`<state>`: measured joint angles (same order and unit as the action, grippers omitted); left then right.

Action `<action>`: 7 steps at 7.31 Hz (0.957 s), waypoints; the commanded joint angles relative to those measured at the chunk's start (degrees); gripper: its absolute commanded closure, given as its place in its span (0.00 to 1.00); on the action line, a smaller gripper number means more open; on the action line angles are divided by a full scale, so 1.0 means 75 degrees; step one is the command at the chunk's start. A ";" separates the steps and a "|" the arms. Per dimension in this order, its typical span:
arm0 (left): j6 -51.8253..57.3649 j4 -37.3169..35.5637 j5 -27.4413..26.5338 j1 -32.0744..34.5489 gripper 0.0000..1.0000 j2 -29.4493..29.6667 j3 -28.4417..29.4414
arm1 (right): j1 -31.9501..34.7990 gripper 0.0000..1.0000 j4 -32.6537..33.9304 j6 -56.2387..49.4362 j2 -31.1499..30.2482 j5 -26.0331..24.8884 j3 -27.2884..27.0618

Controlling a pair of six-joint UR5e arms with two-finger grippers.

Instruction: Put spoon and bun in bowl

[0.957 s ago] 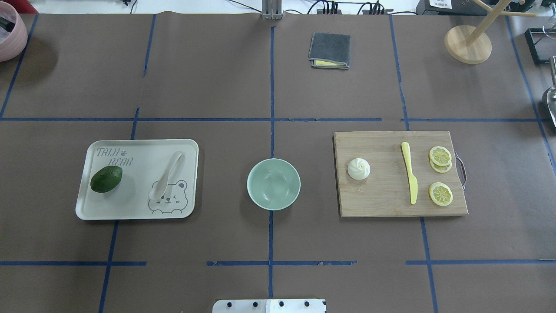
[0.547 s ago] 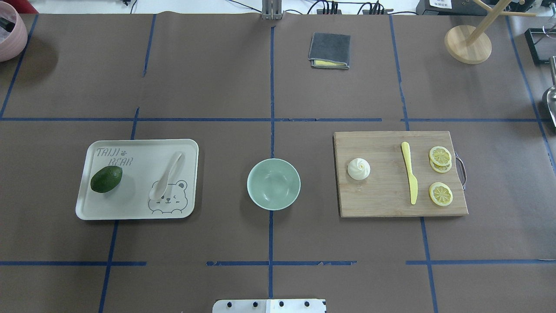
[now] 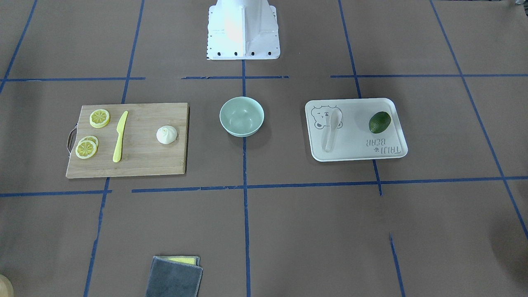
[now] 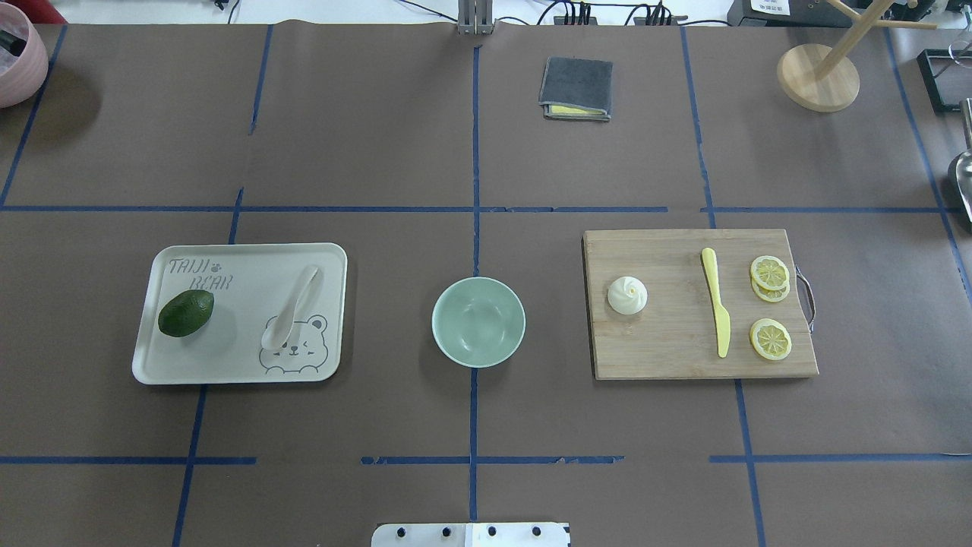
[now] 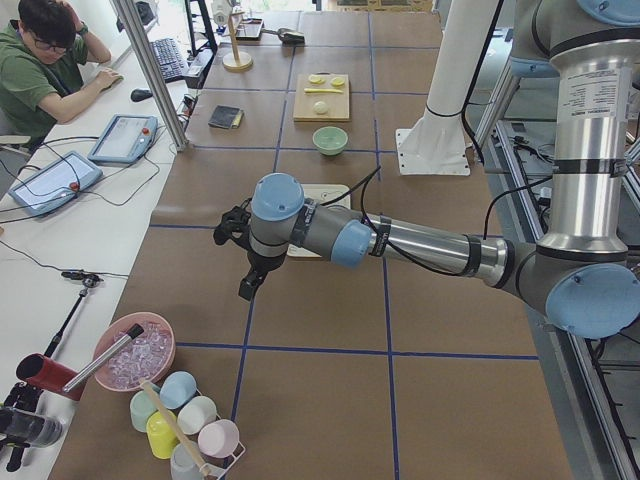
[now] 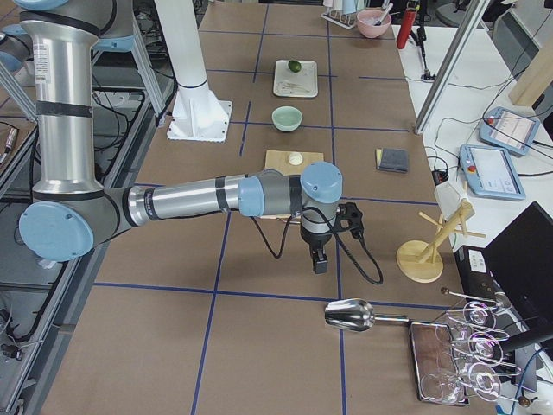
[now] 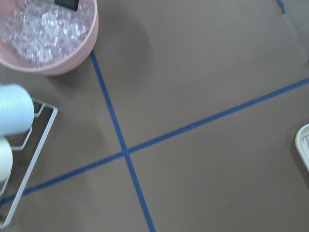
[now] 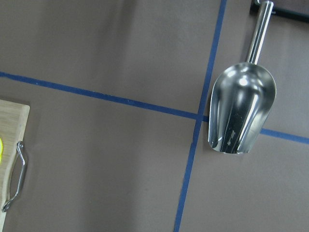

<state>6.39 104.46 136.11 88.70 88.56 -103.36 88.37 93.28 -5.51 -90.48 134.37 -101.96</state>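
The off-white spoon point(image 4: 291, 308) lies on the white bear-print tray point(image 4: 228, 346) at the left, handle pointing away from the robot. The white pleated bun point(image 4: 627, 295) sits on the wooden cutting board point(image 4: 668, 338) at the right. The empty mint-green bowl point(image 4: 437, 323) stands between them at the table's middle. My left gripper point(image 5: 248, 287) hangs over the table's left end, far from the tray. My right gripper point(image 6: 320, 262) hangs over the right end, beyond the board. Neither shows in the overhead or front view, and I cannot tell whether they are open or shut.
A dark avocado point(image 4: 185, 313) lies on the tray. A yellow knife point(image 4: 714, 300) and lemon slices point(image 4: 770, 272) lie on the board. A grey cloth point(image 4: 576, 87) and wooden stand point(image 4: 818, 76) are at the far side. A pink ice bowl point(image 7: 48, 34) and metal scoop point(image 8: 241, 111) sit at the ends.
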 commanded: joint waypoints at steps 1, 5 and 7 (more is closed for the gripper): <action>-0.0032 0.2441 0.0016 -0.0002 0.00 0.0110 0.0151 | -0.0029 0.00 -0.0565 0.0148 0.0076 0.0199 0.0036; -0.2853 0.3391 0.1156 -0.1274 0.00 0.0438 -0.0149 | -0.0029 0.00 -0.1359 0.0184 -0.0263 0.0517 0.0187; -0.4077 0.3487 -0.1334 -0.3237 0.00 0.0577 -0.0820 | -0.0029 0.00 -0.1468 0.0336 -0.0276 0.0738 0.0164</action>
<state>-17.51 130.21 135.21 73.16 91.91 -107.38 88.15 82.91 -3.48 -92.39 138.75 -100.76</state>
